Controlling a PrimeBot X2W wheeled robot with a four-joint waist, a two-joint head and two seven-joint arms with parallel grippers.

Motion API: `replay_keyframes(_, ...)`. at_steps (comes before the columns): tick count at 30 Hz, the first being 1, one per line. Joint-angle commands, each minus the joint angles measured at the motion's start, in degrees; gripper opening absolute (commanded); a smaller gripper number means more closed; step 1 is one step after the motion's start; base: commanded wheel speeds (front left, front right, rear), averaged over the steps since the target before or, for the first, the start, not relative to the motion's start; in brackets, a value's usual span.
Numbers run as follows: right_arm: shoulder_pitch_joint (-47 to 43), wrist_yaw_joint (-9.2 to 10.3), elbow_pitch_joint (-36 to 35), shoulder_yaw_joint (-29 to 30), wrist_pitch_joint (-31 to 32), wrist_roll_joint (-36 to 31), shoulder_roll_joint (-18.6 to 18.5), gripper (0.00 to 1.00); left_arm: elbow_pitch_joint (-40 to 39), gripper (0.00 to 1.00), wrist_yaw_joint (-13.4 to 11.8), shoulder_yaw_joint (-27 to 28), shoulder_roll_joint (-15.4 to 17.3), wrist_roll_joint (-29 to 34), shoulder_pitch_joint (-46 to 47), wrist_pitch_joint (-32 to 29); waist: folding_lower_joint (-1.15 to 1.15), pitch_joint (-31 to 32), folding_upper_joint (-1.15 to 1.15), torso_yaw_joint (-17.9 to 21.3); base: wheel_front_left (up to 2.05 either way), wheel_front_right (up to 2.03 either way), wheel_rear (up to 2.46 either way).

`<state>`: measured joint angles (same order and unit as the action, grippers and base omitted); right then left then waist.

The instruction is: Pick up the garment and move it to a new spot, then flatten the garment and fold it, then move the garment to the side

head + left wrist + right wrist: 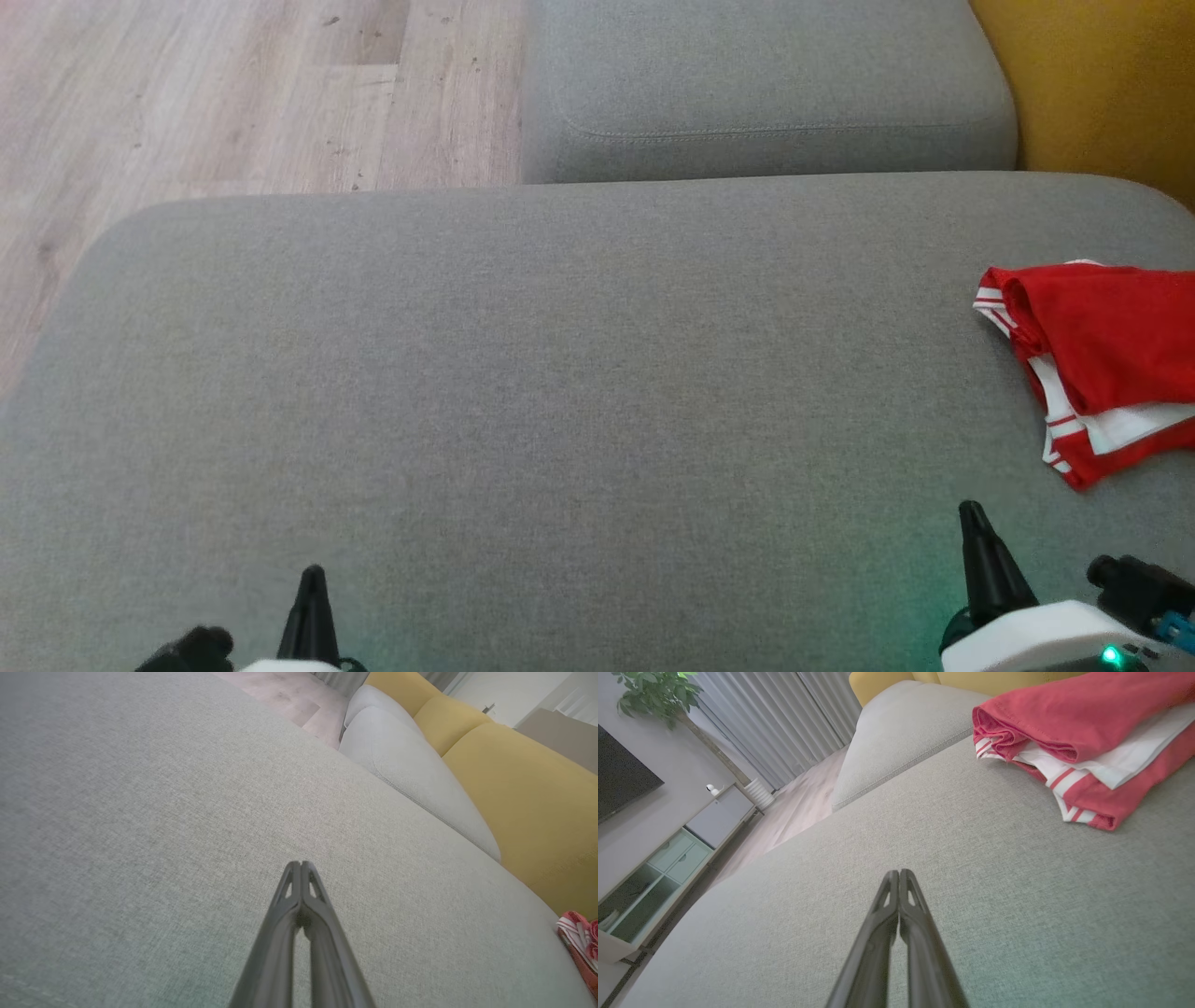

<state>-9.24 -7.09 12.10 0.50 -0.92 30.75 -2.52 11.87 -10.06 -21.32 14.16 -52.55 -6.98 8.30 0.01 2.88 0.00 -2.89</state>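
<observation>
Looking at the red-and-white garment, what could go wrong?

It lies folded over at the grey cushion's far right, partly past the head view's edge. Pinching just the top layer could drag it open unevenly, or shove it toward the yellow backrest.

And the grippers?

Left gripper and right gripper both have their fingers pressed together, holding nothing. They hover over bare cushion, clear of the cloth, with the right one nearer.

You had both arms low and level, well apart. The left jaws were pressed together, left fingers meeting tip to tip, gripping nothing. The right jaws were likewise closed and empty, right fingers touching, white wrist behind them.
</observation>
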Motion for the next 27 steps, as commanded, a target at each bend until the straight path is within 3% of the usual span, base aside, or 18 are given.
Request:
replay_keyframes(1,3.1,-0.11,-1.5,0.1,0.1,2.0,-0.8,0.00,-1.4,0.00,0.5,2.2,0.1,-1.2,3.4,-0.3,0.00,-0.1,0.00,0.1,0.00,0.00,0.00)
replay_keyframes(27,6.4,-0.19,-0.6,1.2,1.7,19.0,-1.1,0.00,-0.5,0.00,5.2,9.1,-2.9,-12.0,6.0,-4.1,0.00,-0.9,0.00,0.8,0.00,0.00,0.00)
